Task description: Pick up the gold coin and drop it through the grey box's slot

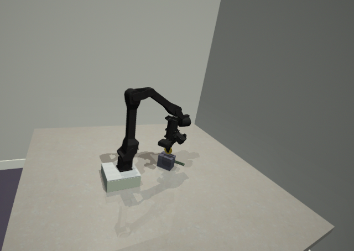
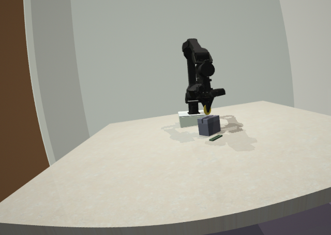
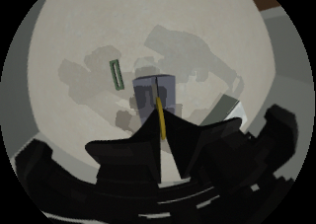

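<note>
The gold coin (image 1: 170, 150) (image 2: 205, 110) (image 3: 160, 109) is upright, on edge, between the fingertips. My gripper (image 1: 167, 150) (image 2: 208, 111) (image 3: 158, 112) is shut on it and holds it just above the box lid. The grey box (image 1: 166, 161) (image 2: 208, 127) (image 3: 168, 92) stands closed below; its lid slot shows in the exterior view and the wrist view. In the wrist view the coin is tilted slightly against the slot's line, and its far end lies near the slot. The dark-green holder (image 1: 179, 162) (image 2: 215, 137) (image 3: 114, 67) is empty on the table beside the box.
The arm's pale base block (image 1: 123, 184) (image 2: 187, 121) (image 3: 220, 111) stands on the table (image 1: 217, 202) (image 2: 149, 179) (image 3: 99, 27) on the side of the box away from the holder. A grey wall (image 1: 280, 85) rises at the right in the top view.
</note>
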Motion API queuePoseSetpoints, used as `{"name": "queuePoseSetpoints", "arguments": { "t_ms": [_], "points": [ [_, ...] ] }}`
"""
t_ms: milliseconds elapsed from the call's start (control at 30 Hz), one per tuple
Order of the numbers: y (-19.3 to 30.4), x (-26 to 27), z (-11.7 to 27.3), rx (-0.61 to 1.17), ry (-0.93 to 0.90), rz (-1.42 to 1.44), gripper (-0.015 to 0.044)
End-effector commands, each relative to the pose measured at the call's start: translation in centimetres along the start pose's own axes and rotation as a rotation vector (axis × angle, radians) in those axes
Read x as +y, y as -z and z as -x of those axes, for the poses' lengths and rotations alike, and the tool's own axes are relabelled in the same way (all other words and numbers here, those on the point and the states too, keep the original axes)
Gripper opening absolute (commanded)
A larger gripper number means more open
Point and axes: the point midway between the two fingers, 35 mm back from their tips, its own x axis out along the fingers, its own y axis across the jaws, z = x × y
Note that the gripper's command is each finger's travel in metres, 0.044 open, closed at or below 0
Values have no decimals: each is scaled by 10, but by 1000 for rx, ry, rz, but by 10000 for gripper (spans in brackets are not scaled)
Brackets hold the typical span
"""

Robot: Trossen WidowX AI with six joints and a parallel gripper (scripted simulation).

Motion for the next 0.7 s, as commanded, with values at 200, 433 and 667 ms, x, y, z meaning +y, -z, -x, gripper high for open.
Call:
{"name": "queuePoseSetpoints", "arguments": {
  "t_ms": [200,433,667],
  "points": [
    [1,-1,-6,3,5,-5,0],
    [1,-1,-9,3,5,-5,0],
    [0,0,-8,0,0,-1,79]
  ]
}}
